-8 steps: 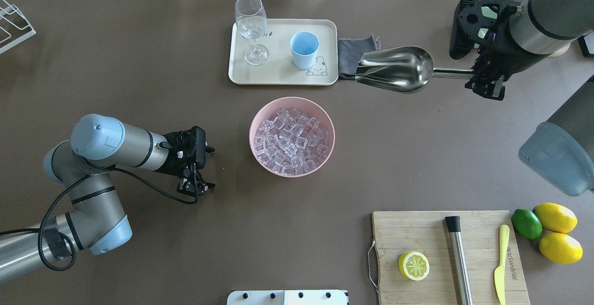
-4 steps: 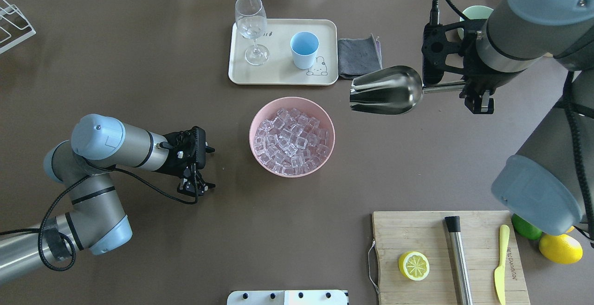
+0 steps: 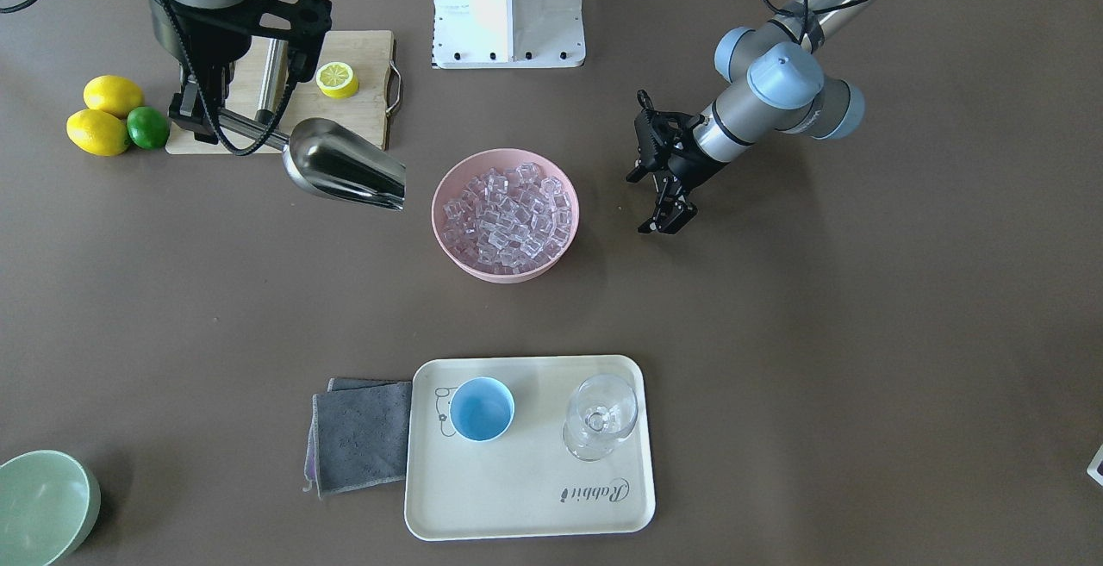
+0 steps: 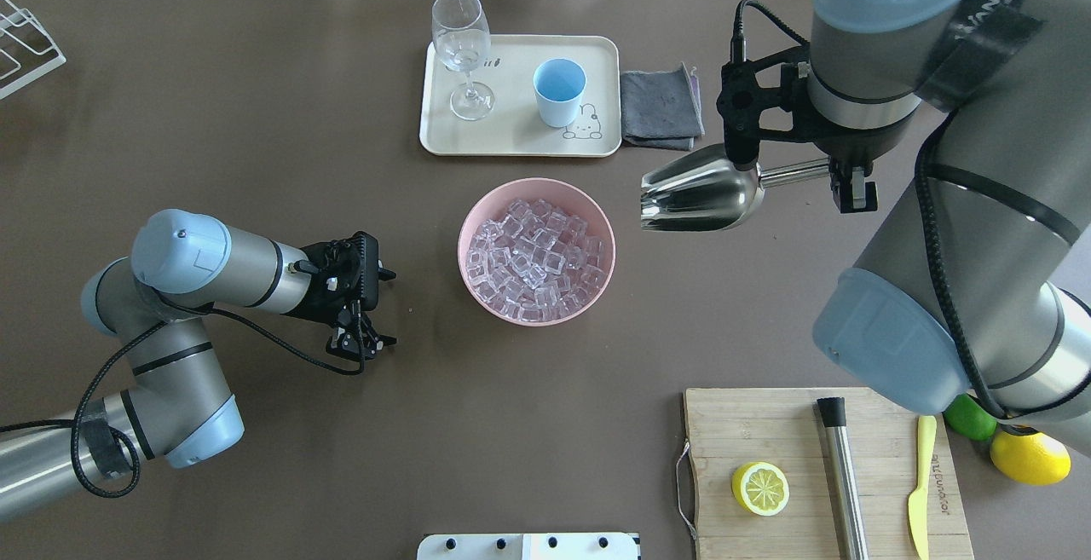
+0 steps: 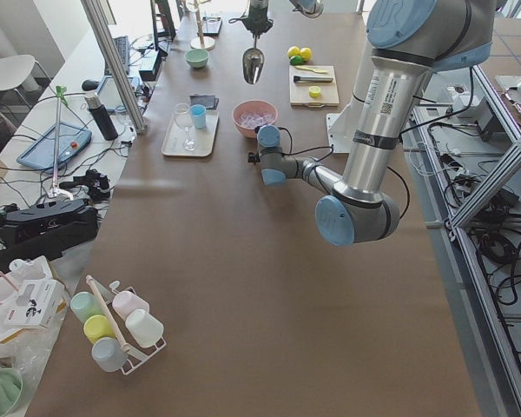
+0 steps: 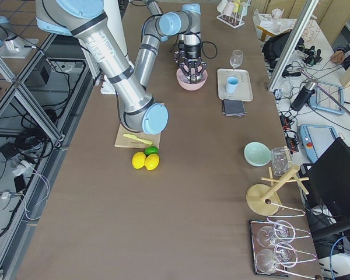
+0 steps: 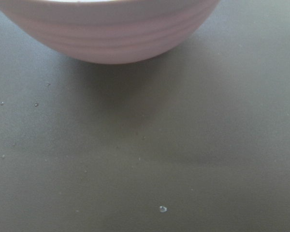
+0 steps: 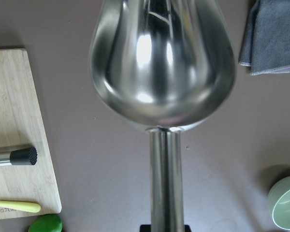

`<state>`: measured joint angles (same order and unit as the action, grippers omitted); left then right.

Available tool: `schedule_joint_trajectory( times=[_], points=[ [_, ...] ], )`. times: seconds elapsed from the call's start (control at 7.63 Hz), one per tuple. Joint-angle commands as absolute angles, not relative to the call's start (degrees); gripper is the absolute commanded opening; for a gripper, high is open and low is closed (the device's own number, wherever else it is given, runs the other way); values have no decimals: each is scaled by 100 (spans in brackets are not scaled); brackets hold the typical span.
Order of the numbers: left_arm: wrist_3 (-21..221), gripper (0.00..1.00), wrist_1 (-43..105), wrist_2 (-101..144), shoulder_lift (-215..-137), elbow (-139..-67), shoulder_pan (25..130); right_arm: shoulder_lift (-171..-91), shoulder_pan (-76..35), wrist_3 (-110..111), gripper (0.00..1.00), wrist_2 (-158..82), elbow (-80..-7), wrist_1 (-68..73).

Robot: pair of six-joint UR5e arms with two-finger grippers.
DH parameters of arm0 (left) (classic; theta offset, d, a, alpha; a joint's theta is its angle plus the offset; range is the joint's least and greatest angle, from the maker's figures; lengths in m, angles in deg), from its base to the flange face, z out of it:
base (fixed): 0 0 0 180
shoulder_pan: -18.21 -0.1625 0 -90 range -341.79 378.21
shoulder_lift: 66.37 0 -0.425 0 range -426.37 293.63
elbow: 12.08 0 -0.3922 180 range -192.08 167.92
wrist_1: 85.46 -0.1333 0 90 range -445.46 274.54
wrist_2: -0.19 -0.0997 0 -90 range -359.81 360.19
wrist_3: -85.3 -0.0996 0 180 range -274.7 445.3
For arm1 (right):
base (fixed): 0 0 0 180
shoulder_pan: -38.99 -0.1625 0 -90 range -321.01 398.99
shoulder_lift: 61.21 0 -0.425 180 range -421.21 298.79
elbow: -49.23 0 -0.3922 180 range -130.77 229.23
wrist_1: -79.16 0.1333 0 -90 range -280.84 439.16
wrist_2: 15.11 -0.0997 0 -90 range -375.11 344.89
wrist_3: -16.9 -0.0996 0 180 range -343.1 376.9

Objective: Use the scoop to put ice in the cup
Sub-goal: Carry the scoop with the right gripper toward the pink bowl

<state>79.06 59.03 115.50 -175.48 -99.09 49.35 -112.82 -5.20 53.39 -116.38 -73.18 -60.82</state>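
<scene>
Right end effector (image 4: 839, 172), clamped on the empty scoop (image 4: 701, 195), is hovering beside the centre-frame bowl (image 4: 463, 245) holding all the ice (image 4: 537, 257); the cup (image 4: 559, 93), upper centre, is sitting empty. Left end effector (image 4: 379, 308) is idling, fingers apart.

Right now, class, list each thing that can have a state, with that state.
scoop, empty, held off the table
cup, upright, empty, on tray
ice, piled in pink bowl
wine glass, upright, empty
left gripper, open, holding nothing
right gripper, shut on scoop handle
</scene>
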Motion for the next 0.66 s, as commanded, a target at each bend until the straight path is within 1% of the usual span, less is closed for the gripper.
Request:
schedule_joint_trajectory(
  times=[0.0, 0.26, 0.52],
  points=[
    [7906, 99, 5895, 11550, -17562, -9909, 4941, -10607, -504, 5531, 0, -11548, -6839, -6636],
    [7906, 99, 5895, 11550, -17562, -9909, 4941, -9930, -330, 5549, 0, -11417, -6199, -6849],
    [7924, 99, 5877, 11550, -17596, -9909, 4941, -9751, -57, 5549, 0, -11127, -5914, -7024]
  ],
)
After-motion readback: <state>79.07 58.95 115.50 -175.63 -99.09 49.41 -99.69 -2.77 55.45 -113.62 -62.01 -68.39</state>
